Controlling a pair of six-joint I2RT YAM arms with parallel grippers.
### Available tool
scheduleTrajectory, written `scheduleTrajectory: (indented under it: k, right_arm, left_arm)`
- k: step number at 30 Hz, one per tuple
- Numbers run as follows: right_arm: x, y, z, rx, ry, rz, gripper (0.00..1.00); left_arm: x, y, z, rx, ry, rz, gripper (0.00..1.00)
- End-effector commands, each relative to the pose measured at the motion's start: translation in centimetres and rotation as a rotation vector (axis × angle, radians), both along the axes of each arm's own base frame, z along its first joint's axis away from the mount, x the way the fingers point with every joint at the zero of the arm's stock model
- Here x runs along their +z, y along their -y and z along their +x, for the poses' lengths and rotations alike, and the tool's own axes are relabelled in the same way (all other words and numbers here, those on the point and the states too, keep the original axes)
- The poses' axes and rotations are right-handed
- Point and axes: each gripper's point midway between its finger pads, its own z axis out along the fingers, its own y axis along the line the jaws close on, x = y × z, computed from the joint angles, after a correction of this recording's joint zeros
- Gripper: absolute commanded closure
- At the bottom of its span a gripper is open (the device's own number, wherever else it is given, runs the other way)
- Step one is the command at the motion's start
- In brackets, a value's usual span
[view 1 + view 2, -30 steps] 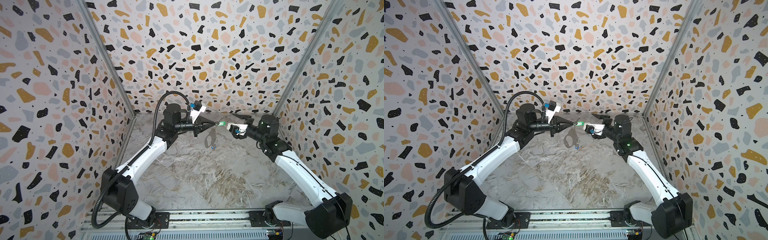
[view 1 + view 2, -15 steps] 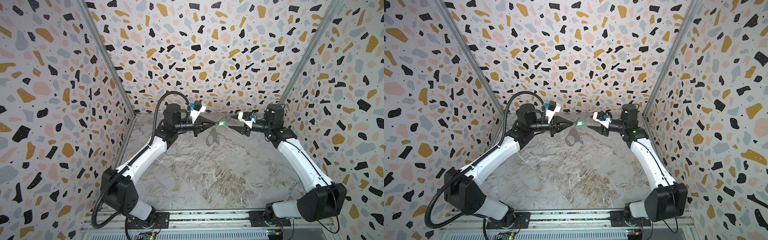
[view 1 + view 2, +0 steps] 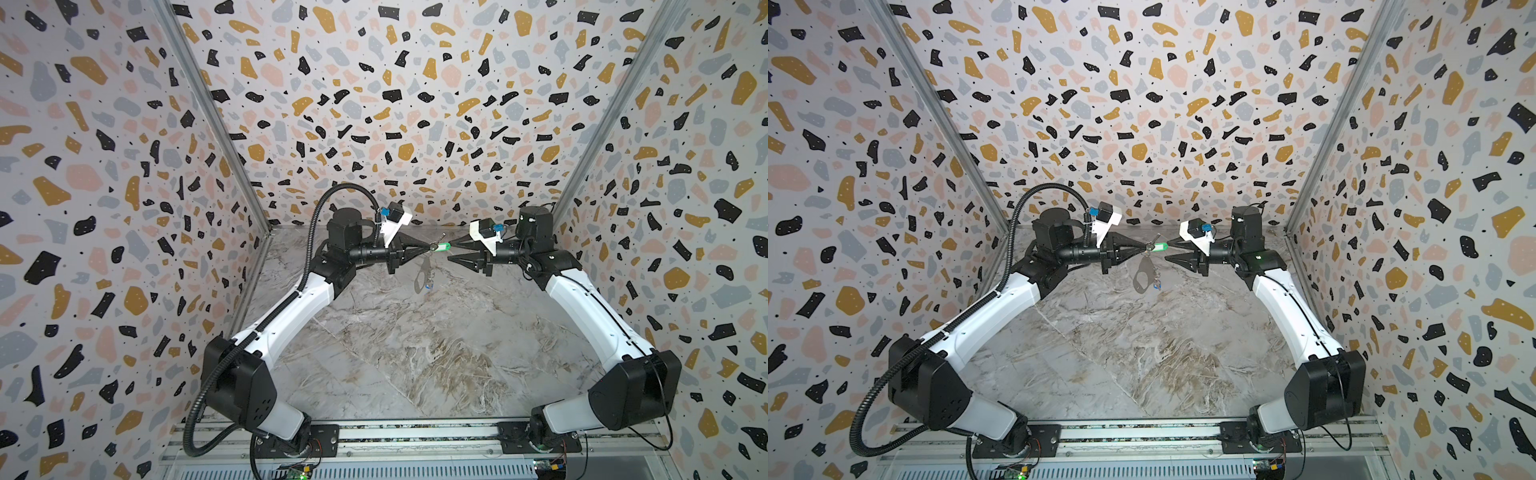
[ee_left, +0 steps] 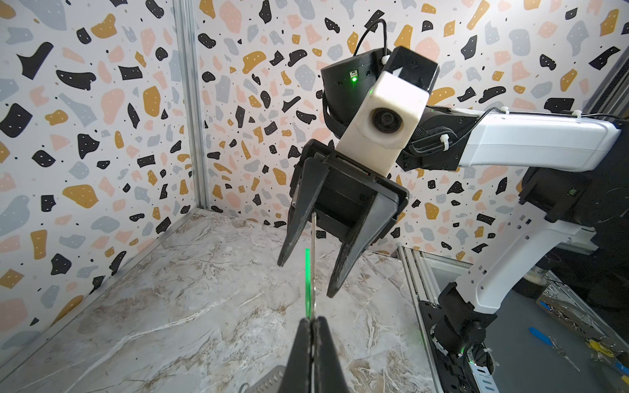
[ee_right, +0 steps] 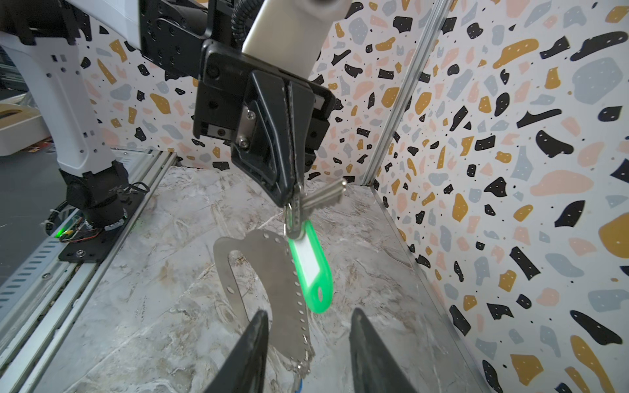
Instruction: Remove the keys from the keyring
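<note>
My left gripper [image 3: 428,248] is shut on the metal loop of the green key [image 3: 442,247], holding it in the air high over the table. The keyring [image 3: 423,274], a thin grey plate with an oblong hole, hangs below that grip. The blue key [image 3: 429,286] dangles at its lower end. In the right wrist view the green key [image 5: 311,268] lies beside the keyring [image 5: 272,272], and a silver metal key [image 5: 323,195] sticks out at the grip. My right gripper [image 3: 451,252] is open, facing the left one, its tips just short of the green key's free end.
The marble floor [image 3: 415,353] lies well below the hanging keyring. Patterned walls close in on the left, back and right. The metal rail [image 3: 374,440] with both arm bases runs along the front edge.
My right arm has turned its wrist, drawn back from the green key, then come in again level with it, jaws narrower. The left gripper has held still.
</note>
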Motion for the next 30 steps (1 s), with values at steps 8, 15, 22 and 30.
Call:
scheduleTrajectory:
  k: [8, 15, 22, 30]
  right_arm:
    - [2.4, -1.4, -0.8, 0.069, -0.037, 0.042, 0.7]
    - [3.1, -1.8, -1.4, 0.11, -0.061, 0.06, 0.75]
    - [3.4, -2.2, -1.5, 0.136, -0.102, 0.06, 0.78]
    - [2.5, -3.1, -1.1, 0.127, -0.139, 0.011, 0.76]
  left_arm:
    - [1.6, 0.0, -0.9, -0.008, 0.088, -0.025, 1.0]
    - [1.2, 0.0, -0.9, 0.001, 0.098, -0.001, 1.0]
    - [1.1, 0.1, -0.9, 0.003, 0.11, 0.012, 1.0]
    - [1.0, 0.2, -1.1, 0.001, 0.117, 0.02, 1.0]
